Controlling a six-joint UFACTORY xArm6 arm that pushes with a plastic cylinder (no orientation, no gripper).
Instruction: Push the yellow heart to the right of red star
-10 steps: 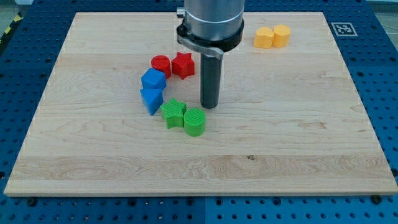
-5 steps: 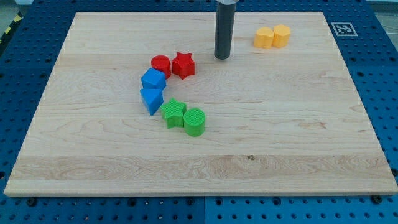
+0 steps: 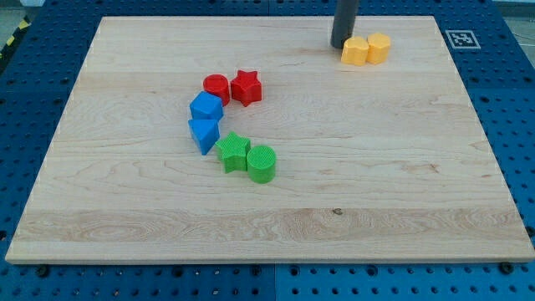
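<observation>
The yellow heart [image 3: 355, 51] lies near the view's top right, touching a yellow hexagon-like block [image 3: 379, 48] on its right. The red star [image 3: 247, 87] sits left of centre, next to a red round block [image 3: 216, 88]. My tip [image 3: 340, 44] is at the view's top, just left of the yellow heart and very close to it, far up and right of the red star.
A blue block [image 3: 206, 107] and a blue triangle-like block [image 3: 205, 134] lie below the red pair. A green star [image 3: 233, 151] and a green round block [image 3: 262, 163] sit below those. The wooden board [image 3: 401, 209] rests on a blue perforated table.
My tip has moved from beside the green blocks up and to the right, past the red star, to just left of the yellow heart. No block has moved.
</observation>
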